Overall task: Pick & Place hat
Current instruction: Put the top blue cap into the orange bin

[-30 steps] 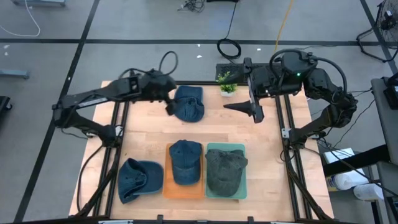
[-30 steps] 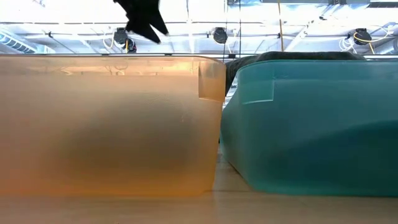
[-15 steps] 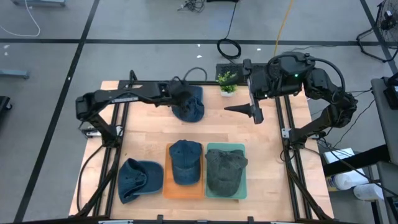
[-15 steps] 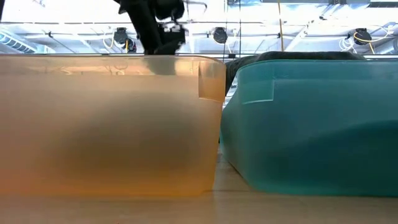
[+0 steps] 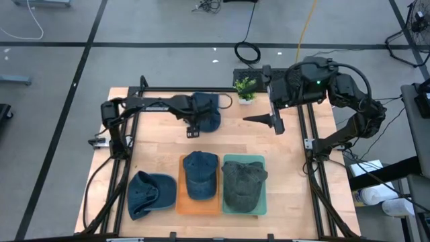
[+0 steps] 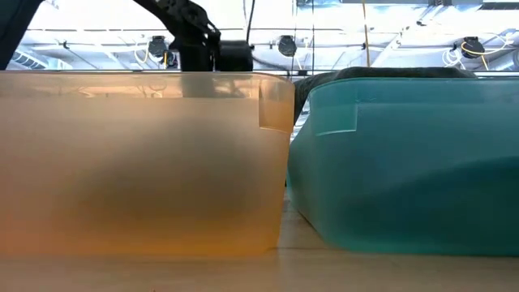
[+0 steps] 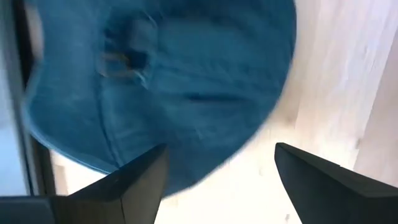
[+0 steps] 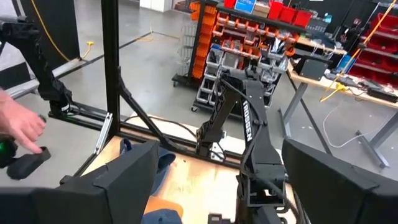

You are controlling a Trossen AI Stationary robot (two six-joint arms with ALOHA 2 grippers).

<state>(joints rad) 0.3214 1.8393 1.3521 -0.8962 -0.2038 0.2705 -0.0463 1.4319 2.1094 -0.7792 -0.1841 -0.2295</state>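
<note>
A blue denim hat (image 5: 207, 109) lies flat on the far middle of the table. My left gripper (image 5: 193, 126) is over its near-left edge, open. In the left wrist view the hat (image 7: 180, 81) fills the upper left of the picture, and my left gripper (image 7: 217, 180) has one finger over the hat's rim and one over bare wood; I cannot tell whether it touches. The left arm (image 6: 199, 40) shows above the bins in the low view. My right gripper (image 5: 273, 121) waits open by the far right edge, fingers spread in its wrist view (image 8: 217, 180).
Near the front edge, an orange bin (image 5: 181, 202) holds a blue hat (image 5: 200, 173) and a teal bin (image 5: 263, 202) holds a dark grey-green hat (image 5: 243, 183). Another blue hat (image 5: 151, 193) lies near left. A small plant (image 5: 245, 91) stands at the far edge. A person's hand (image 8: 18, 130) shows beyond the table.
My left gripper has come down over the hat's near-left edge, moving a little toward the near side. The hat has stayed in place. The right arm has kept still.
</note>
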